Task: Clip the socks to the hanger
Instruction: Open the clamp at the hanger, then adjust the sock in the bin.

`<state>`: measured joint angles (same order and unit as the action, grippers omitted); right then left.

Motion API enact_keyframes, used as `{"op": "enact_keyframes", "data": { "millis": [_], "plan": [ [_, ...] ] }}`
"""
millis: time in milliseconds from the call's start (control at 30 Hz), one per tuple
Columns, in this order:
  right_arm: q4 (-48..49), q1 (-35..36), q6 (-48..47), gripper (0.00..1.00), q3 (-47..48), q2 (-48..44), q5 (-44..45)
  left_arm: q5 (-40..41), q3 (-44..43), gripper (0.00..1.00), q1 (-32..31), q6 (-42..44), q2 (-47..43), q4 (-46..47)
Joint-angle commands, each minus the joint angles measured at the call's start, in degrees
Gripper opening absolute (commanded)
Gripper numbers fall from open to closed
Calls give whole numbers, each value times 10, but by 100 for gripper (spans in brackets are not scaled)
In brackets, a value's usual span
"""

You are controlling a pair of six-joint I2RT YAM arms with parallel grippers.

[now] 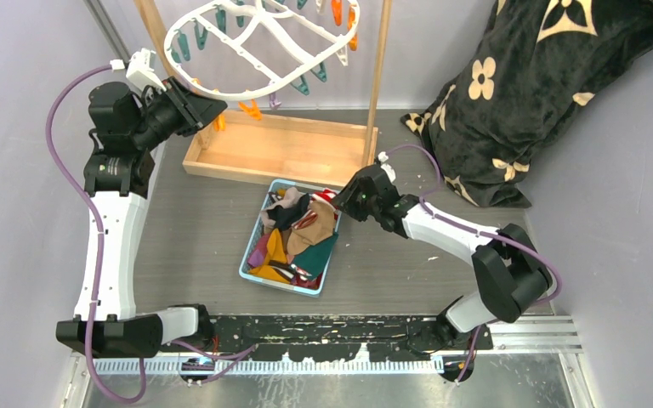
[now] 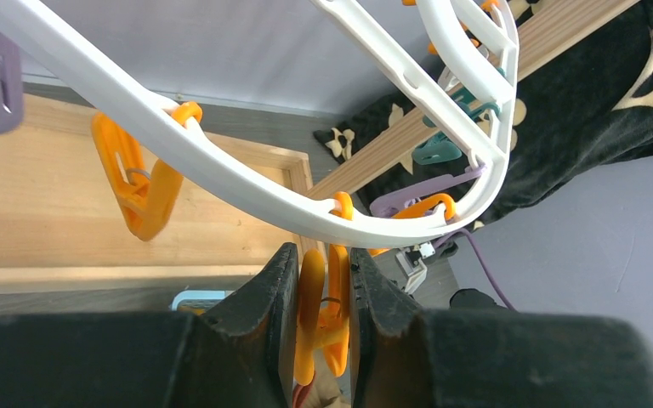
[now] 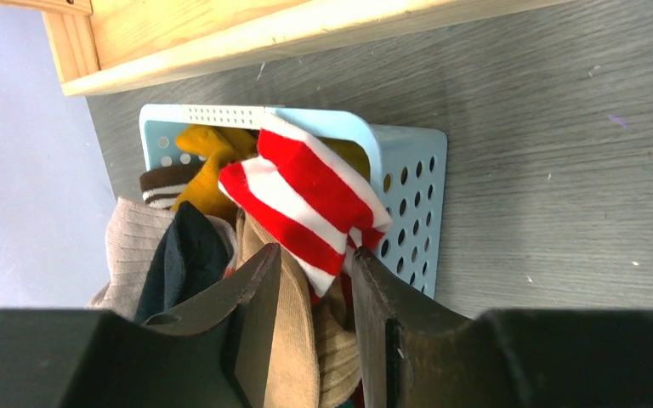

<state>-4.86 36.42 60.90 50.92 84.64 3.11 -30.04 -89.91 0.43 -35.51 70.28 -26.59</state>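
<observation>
Plenty of bare grey tabletop (image 1: 408,272) right of the light wooden stand frame (image 1: 264,149); walls close either side. Above that frame, tilted, long axis left-right: white plastic oval hanger (image 2: 221,183). Just before the frame, pale-blue basket (image 3: 408,178) heaped with socks (image 1: 293,238). Left gripper (image 2: 321,255) clamped narrow on an orange clip (image 2: 313,327). Right gripper (image 3: 315,255) half-spread astride the tip of a red-white striped sock (image 3: 306,200), not pinched.

The grey wood-grain tabletop (image 1: 195,229) carries a light wooden tray-shaped stand base (image 1: 272,146) at the far middle, a pale blue perforated plastic basket (image 3: 408,195) just nearer, and a black flower-patterned plush blanket (image 1: 527,110) heaped far right.
</observation>
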Motion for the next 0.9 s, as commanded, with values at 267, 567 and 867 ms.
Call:
{"op": "enact_keyframes", "data": {
  "millis": [267, 567, 867],
  "plan": [
    [46, 0, 8, 42, 36, 32, 36, -14, -17, 0, 1, 0, -6, -11],
    [71, 0, -28, 1, 63, 27, 50, -13, -18, 0, 1, 0, -6, -11],
    [61, 18, -115, 1, 152, -44, 27, -14, -23, 0, 1, 3, -6, -15]
  ]
}}
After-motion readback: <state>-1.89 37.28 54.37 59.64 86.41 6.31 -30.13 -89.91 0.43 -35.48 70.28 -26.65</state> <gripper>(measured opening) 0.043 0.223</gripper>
